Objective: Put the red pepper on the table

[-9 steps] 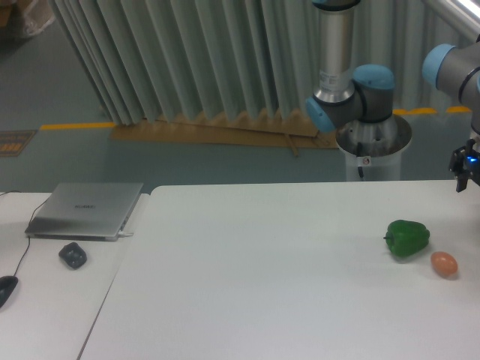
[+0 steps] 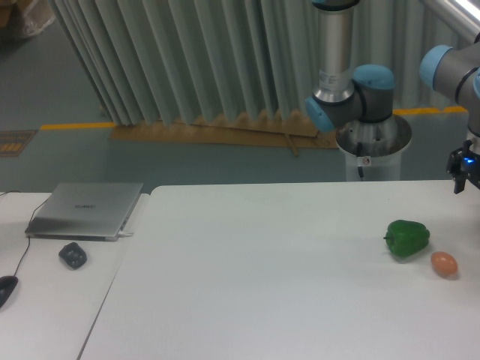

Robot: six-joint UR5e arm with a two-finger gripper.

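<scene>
The red pepper is out of view in the camera view. The white table [image 2: 255, 277] fills the lower part of the frame. My gripper [image 2: 464, 174] shows only partly at the right edge, a dark body with a blue light, hanging above the table's far right side. The frame edge cuts it off, so its fingers and anything between them cannot be made out. It hangs above and to the right of the green pepper [image 2: 407, 238].
A small orange-brown egg-shaped object [image 2: 444, 263] lies just right of the green pepper. The arm's base column [image 2: 334, 52] stands behind the table. On the adjacent desk at left are a closed laptop [image 2: 86, 210], a dark small object [image 2: 73, 255] and a mouse [image 2: 6, 289].
The gripper has stayed in place at the right edge. Nothing on the table has moved.
</scene>
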